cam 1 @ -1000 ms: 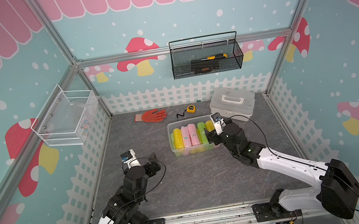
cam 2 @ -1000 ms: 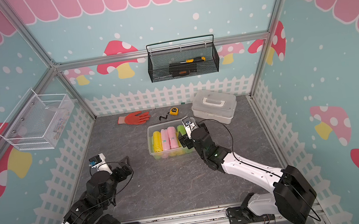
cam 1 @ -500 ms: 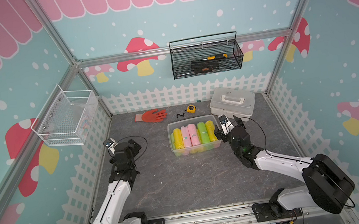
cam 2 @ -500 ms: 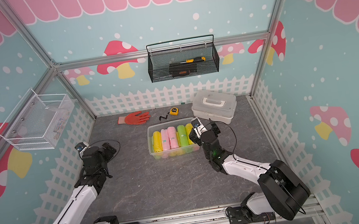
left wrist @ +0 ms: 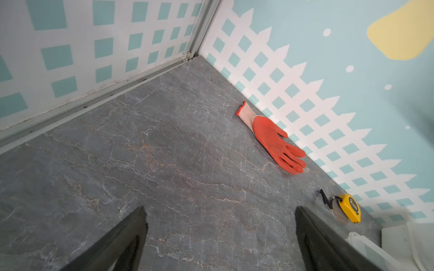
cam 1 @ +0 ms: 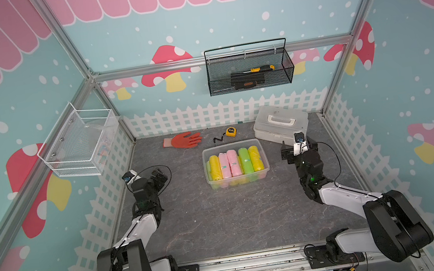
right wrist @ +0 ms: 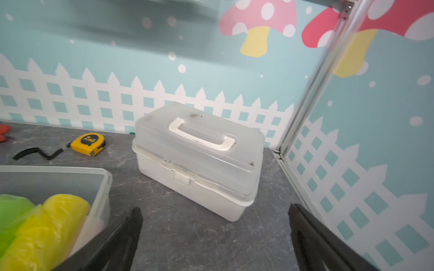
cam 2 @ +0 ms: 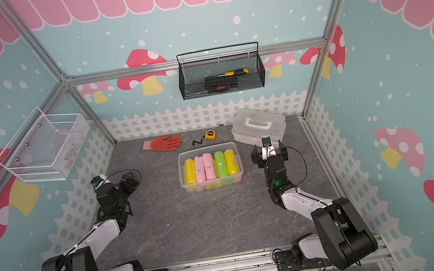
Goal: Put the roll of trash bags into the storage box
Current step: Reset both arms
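The clear storage box [cam 1: 230, 145] [cam 2: 206, 148] stands mid-table in both top views. Several rolls of trash bags lie side by side in it: yellow, two pink, green, and a yellow roll [cam 1: 255, 158] at its right end. My right gripper [cam 1: 298, 151] [cam 2: 269, 154] hovers right of the box, open and empty. In the right wrist view the box's corner [right wrist: 103, 173] and that yellow roll [right wrist: 54, 225] lie beside the open right gripper [right wrist: 214, 207]. Near the left wall, my left gripper [cam 1: 159, 174] [left wrist: 219, 208] stands open over bare table.
A white case [cam 1: 280, 124] with a handle sits just beyond the right gripper. An orange glove [cam 1: 182, 141] and a yellow tape measure [cam 1: 230, 131] lie by the back fence. A black mesh basket [cam 1: 250, 71] and a white wire basket [cam 1: 78, 144] hang on the walls.
My right gripper has pulled back from the box's right end to the right and opened fully. The left arm has swung from the front toward the left wall.
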### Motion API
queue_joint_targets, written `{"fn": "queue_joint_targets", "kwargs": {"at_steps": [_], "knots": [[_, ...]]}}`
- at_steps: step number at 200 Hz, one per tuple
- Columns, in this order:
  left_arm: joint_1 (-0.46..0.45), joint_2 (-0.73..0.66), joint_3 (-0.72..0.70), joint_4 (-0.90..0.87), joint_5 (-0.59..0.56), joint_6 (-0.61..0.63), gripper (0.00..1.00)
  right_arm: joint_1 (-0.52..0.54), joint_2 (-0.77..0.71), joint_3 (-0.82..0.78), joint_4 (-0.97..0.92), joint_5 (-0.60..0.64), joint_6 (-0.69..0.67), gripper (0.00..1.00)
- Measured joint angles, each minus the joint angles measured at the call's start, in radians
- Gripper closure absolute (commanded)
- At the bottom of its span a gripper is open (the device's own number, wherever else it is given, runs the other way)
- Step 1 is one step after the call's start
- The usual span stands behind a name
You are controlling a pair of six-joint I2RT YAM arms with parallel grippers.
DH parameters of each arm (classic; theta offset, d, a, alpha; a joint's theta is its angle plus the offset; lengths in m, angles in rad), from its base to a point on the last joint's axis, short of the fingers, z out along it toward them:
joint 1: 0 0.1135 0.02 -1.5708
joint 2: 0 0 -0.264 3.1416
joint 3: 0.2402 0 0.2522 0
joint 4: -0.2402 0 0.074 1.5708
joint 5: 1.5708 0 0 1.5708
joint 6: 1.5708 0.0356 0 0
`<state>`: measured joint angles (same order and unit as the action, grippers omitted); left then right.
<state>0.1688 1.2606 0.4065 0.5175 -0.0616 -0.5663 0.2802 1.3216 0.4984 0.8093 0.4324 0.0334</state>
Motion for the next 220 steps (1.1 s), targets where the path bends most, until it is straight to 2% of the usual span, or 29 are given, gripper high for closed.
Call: {"fn": "queue_joint_targets", "kwargs": {"at_steps": [31, 67, 96, 109, 124, 143, 162, 177, 191, 220], "knots": [[-0.044, 0.095, -0.022, 0.117, -0.047, 0.054, 0.01, -0.037, 0.042, 0.064, -0.112, 0.113, 0.063, 0.02], [-0.045, 0.251, 0.084, 0.233, -0.047, 0.110, 0.01, -0.066, 0.130, 0.120, -0.159, 0.097, 0.073, 0.02], [-0.046, 0.360, 0.025, 0.480, 0.052, 0.184, 0.01, -0.074, 0.141, 0.084, -0.119, 0.053, 0.048, 0.01], [-0.054, 0.349, -0.040, 0.573, 0.090, 0.218, 0.01, -0.077, 0.139, 0.047, -0.081, 0.026, 0.031, 0.01], [-0.062, 0.276, -0.089, 0.585, 0.084, 0.239, 0.01, -0.077, 0.127, 0.001, -0.045, -0.012, 0.007, 0.01], [-0.064, 0.105, -0.096, 0.494, 0.037, 0.237, 0.01, -0.077, 0.109, -0.027, -0.022, -0.050, -0.021, 0.01], [-0.099, -0.101, -0.092, 0.365, -0.040, 0.301, 0.01, -0.077, 0.063, -0.034, -0.028, -0.073, -0.050, 0.01], [-0.135, -0.192, -0.112, 0.362, -0.106, 0.331, 0.01, -0.077, 0.002, -0.040, -0.027, -0.098, -0.072, 0.01], [-0.138, -0.177, -0.158, 0.425, -0.156, 0.344, 0.01, -0.077, -0.040, -0.041, -0.019, -0.134, -0.088, 0.01], [-0.142, 0.026, -0.155, 0.373, -0.191, 0.366, 0.01, -0.077, -0.033, -0.041, -0.015, -0.194, -0.117, 0.01]]}}
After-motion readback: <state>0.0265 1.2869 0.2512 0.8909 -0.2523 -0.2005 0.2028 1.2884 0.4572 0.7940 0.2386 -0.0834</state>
